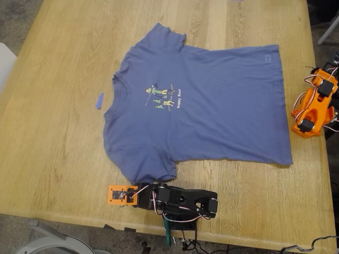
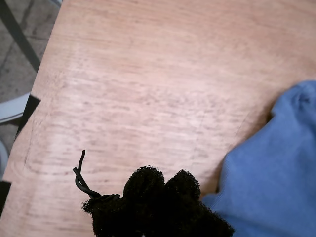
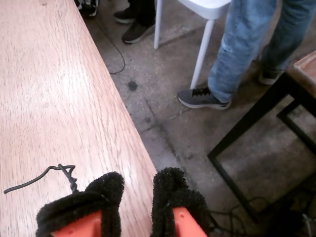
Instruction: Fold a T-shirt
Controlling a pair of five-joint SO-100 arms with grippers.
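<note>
The slate-blue T-shirt point(image 1: 212, 106) lies spread flat on the wooden table point(image 1: 63, 148), print side up, with its collar toward the exterior view's left and its hem toward the right. My first gripper point(image 1: 117, 194) rests on the table by the near edge, just beside the shirt's near sleeve point(image 1: 151, 172). In the first wrist view its black foam pads point(image 2: 163, 180) are pressed together and empty, and the sleeve point(image 2: 276, 173) lies beside them. My second gripper point(image 1: 319, 78) sits at the table's right edge, away from the shirt. Its pads point(image 3: 138, 192) stand slightly apart and hold nothing.
A tiny blue strip point(image 1: 99, 100) lies on the table left of the collar. In the second wrist view a person's legs point(image 3: 247, 49), a white chair point(image 3: 207, 15) and a black metal frame point(image 3: 247, 133) stand on the floor past the table edge.
</note>
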